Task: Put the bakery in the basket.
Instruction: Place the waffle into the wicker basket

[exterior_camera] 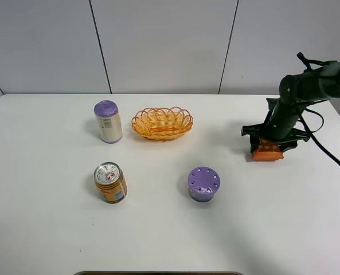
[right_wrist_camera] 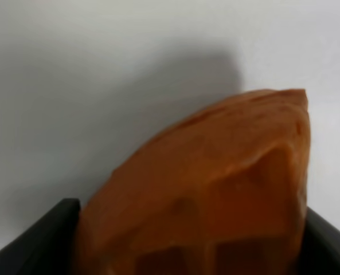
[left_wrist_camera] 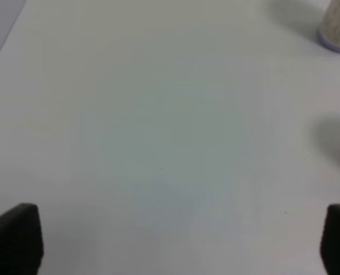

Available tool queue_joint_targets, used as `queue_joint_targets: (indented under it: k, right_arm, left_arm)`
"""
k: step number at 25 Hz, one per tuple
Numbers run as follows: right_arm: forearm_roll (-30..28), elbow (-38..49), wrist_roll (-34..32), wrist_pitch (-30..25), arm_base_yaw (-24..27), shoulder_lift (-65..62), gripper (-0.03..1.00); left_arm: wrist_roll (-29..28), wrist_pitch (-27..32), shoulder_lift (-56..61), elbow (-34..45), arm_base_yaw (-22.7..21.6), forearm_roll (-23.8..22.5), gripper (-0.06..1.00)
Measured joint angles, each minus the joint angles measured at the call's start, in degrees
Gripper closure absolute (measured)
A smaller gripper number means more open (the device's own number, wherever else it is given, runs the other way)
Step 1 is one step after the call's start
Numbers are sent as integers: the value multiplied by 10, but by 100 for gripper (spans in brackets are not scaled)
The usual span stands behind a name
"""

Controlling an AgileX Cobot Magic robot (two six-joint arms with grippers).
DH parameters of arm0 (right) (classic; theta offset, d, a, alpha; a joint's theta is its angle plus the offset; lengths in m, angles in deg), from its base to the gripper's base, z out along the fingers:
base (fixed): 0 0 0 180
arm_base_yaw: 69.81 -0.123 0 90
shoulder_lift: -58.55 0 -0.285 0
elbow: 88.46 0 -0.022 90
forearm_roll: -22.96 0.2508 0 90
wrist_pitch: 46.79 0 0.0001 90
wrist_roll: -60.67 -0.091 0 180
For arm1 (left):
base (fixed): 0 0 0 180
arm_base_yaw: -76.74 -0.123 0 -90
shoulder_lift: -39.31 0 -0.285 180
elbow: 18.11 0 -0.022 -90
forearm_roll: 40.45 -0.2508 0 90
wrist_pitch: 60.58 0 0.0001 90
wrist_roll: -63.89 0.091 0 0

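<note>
- Right fingers (right_wrist_camera: 40, 243) are closed in on the bakery (right_wrist_camera: 215, 195), one dark pad hard against each flank of the orange-red wedge. That's a grip, nothing loose about it.
- Up close in the right wrist view the pastry fills the lower middle, with a couple of its square dents just showing at the near edge and its shadow falling on the white worktop (right_wrist_camera: 101, 46) behind.
- From the high camera, the bakery (exterior_camera: 267, 151) sits right under the black right arm (exterior_camera: 290, 97), far out on the right side of the worktop (exterior_camera: 43, 229). Whether it's resting on the surface or a touch above it, I can't tell.
- Left fingers (left_wrist_camera: 15, 238) are spread wide, tips at opposite corners of the left wrist view, holding nothing, only bare worktop between them.
- At the edge of that same view there's a cream cylinder (left_wrist_camera: 337, 26) with a lilac band at its foot.
- Moving outward: the basket (exterior_camera: 162, 123), orange-yellow wicker with a looped rim, stands at the back middle, well apart from the bakery and with nothing in it.
- Just beside the basket, on its left, a tall cream can (exterior_camera: 108, 121) with a purple lid, upright.
- Nearer the front, a gold can (exterior_camera: 110, 182) with a white top, also upright.
- Right of that, front centre, the round purple container (exterior_camera: 203, 183), dotted lid facing up.
</note>
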Motion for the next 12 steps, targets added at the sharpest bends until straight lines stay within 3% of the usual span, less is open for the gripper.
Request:
queue_joint_targets:
  k: [12]
  right_arm:
    - [-10,0,-5,-17,-24,-128,31]
  left_arm:
    - [0,0,0,0,0,0,-4]
